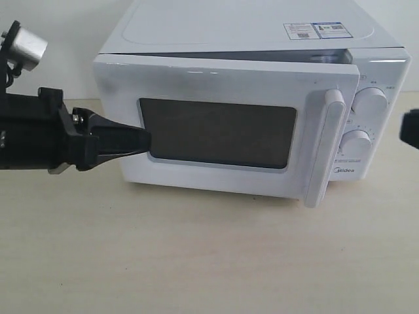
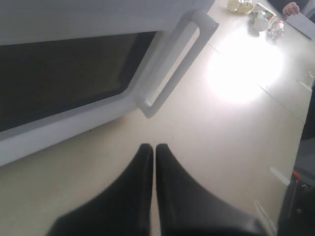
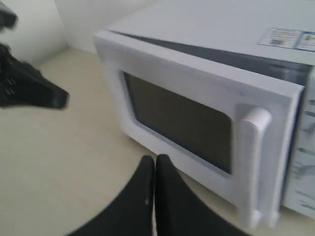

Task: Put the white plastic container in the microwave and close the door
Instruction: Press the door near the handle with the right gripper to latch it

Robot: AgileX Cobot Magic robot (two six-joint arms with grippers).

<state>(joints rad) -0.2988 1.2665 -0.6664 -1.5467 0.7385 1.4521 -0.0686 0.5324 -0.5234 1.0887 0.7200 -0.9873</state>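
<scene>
Black left hand [image 1: 147,139], fingers pressed together, empty, near the door [image 1: 229,85].

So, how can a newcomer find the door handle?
Find the white microwave on the pale table. On its door, between the dark window and the two dials, stands a vertical white bar handle. The dials are round.

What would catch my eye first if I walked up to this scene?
The big white microwave fills the middle of the table, and its door, which has a dark window, is slightly ajar. From the left, a black tool with its tips pressed together points at the left part of the door. Two round dials sit on the microwave's right side.
</scene>
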